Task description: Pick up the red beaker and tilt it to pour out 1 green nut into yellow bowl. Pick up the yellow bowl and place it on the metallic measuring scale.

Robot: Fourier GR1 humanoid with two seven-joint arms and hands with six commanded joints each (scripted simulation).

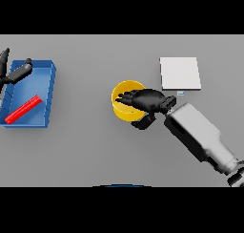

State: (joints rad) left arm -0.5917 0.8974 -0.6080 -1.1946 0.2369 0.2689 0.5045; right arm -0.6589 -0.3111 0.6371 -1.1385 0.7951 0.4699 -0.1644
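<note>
The work surface is a flat grey table that fills the whole head view; no walls or other room features are visible beyond it. At the far left sits a blue tray with raised walls, and a red beaker lies on its side inside the tray, angled diagonally toward the tray's near left corner. The left hand shows at the far left edge, above the tray's far left portion; its fingers are extended and spread, and nothing is held in them. Near the centre of the table stands the yellow bowl, upright, with a small green nut visible on its inner floor. The right hand reaches in from the lower right and lies over the bowl's right rim: its fingers extend across the opening toward the left, while the thumb curls down outside the near right wall, so the rim lies between fingers and thumb. Whether the bowl rests on the table or is lifted off it cannot be determined. Just beyond and to the right of the bowl lies the metallic measuring scale, a pale square plate, apart from the bowl.
</note>
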